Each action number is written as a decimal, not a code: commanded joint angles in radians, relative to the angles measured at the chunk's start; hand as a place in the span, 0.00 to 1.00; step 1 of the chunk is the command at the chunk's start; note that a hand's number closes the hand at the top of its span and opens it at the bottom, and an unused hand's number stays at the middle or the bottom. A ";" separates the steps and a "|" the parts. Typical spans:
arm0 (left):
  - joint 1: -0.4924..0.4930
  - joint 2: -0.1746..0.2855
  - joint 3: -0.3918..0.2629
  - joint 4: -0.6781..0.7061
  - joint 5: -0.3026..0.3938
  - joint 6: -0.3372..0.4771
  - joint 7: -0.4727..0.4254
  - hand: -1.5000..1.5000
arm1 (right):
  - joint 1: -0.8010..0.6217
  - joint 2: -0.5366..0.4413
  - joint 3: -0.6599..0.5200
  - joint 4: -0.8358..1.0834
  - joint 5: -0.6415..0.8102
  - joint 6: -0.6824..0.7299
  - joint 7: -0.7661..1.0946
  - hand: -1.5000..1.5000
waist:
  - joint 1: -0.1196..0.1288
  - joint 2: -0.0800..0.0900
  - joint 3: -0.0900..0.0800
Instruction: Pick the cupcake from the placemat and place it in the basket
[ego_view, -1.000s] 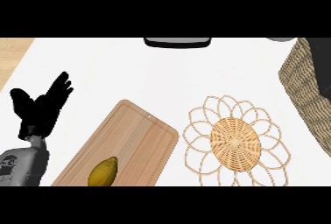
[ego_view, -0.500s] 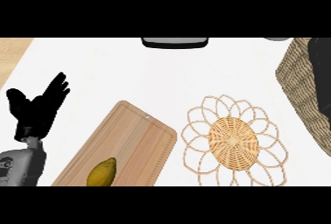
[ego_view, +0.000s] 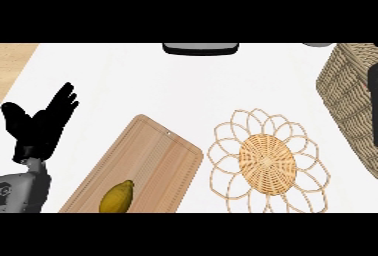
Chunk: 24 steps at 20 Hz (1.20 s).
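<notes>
In the head view, the flower-shaped woven placemat (ego_view: 264, 160) lies on the white counter (ego_view: 118, 75), its round wicker middle uncovered. The cupcake shows nowhere in this view, so where it sits cannot be told. Up and to the right of the placemat stands the wicker basket (ego_view: 347, 95), cut by the view's right edge and a little apart from the placemat's outer loops. A black strip (ego_view: 373, 80) lies against the basket at that edge; whether it is the right hand, and how that hand is set, cannot be told. Just left of the placemat lies a tilted wooden cutting board (ego_view: 148, 160) with a yellow fruit (ego_view: 117, 196) on its near end. Far left of the placemat, beyond the board, the left hand (ego_view: 38, 132) rests with fingers straight and spread, pointing up, holding nothing. Well above the placemat, at the counter's far edge, sits a dark grey object (ego_view: 201, 48)
</notes>
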 joint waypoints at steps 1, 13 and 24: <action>-0.045 -0.001 0.013 0.062 -0.004 0.002 -0.014 0.50 | 0.024 0.053 0.028 -0.060 -0.020 -0.030 0.076 0.00 | -0.010 -0.001 -0.001; 0.011 0.006 0.031 0.044 -0.002 0.001 -0.022 0.50 | 0.085 0.043 -0.083 -0.419 -0.076 -0.219 0.075 0.00 | -0.045 -0.014 -0.002; 0.025 0.005 0.054 0.033 -0.016 0.044 -0.007 0.50 | 0.498 0.350 -0.004 -1.141 -0.296 0.088 -0.002 0.00 | -0.097 -0.030 -0.002</action>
